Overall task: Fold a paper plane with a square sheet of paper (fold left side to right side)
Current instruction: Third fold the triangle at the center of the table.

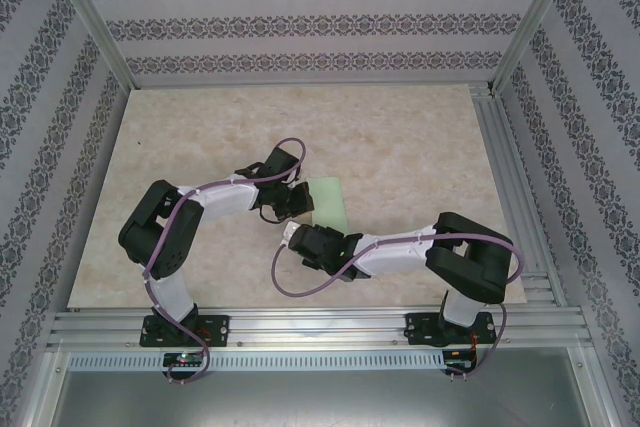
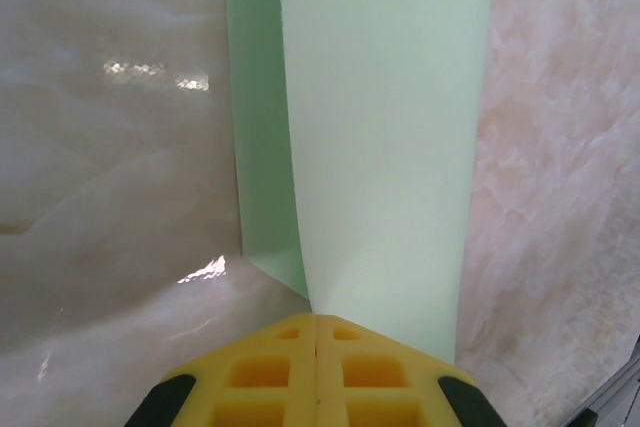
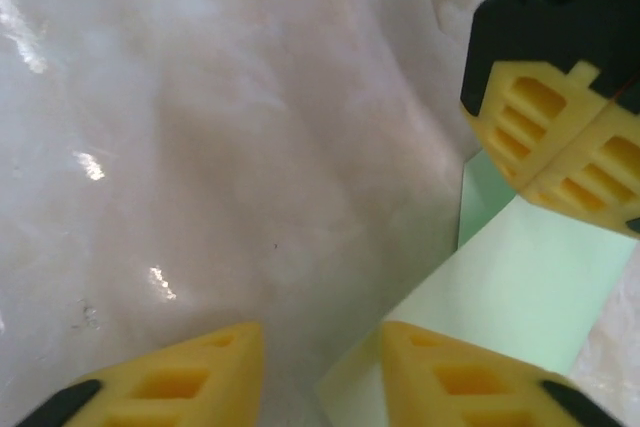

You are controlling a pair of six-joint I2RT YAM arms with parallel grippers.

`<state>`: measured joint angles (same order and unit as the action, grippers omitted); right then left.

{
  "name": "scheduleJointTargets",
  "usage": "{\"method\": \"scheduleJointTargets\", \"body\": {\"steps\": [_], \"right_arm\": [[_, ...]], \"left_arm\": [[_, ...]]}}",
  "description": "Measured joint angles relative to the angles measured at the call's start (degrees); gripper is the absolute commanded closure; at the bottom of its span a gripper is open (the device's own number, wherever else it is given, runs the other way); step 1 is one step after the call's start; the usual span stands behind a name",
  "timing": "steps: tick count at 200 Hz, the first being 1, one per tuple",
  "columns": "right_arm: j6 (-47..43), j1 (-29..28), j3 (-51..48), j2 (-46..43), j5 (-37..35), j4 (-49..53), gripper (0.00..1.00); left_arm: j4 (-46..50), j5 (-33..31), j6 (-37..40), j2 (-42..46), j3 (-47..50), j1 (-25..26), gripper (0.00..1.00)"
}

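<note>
Looking down, you see the green paper (image 1: 328, 203) lying on the counter (image 1: 400, 137), partly folded. Your left end effector (image 2: 316, 319) is clenched, its tip touching the paper. Your right end effector (image 3: 320, 332) is released, at one corner.

Left arm (image 1: 215, 197) and right arm (image 1: 395, 250): white links, black joint housings, a mauve cable (image 1: 277, 269) along each; left claw (image 2: 317, 322) and right claw (image 3: 322, 342) have yellow fingers (image 2: 260, 375) with square pockets
</note>
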<state>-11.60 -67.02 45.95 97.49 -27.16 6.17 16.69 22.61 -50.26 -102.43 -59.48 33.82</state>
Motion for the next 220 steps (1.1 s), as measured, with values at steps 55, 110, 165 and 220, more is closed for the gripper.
{"method": "scheduleJointTargets", "body": {"steps": [55, 110, 165, 220], "right_arm": [[0.0, 0.0, 0.1, -0.2, -1.3, 1.5, 1.00], [0.1, 1.2, 0.2, -3.5, 1.4, 4.2, 1.00], [1.2, 2.7, 0.9, -3.9, 5.9, 5.6, 1.00], [1.6, 3.7, 1.6, -3.9, 9.3, 6.4, 1.00]], "left_arm": [[1.2, 0.0, 0.1, 0.0, -0.3, 0.0, 1.00], [6.1, -1.1, 3.0, 2.8, -2.4, -0.1, 0.78], [10.5, -1.6, 6.5, 7.8, -6.0, -2.5, 0.65], [10.7, 2.1, 8.3, -2.1, -15.6, -3.4, 0.81]]}}
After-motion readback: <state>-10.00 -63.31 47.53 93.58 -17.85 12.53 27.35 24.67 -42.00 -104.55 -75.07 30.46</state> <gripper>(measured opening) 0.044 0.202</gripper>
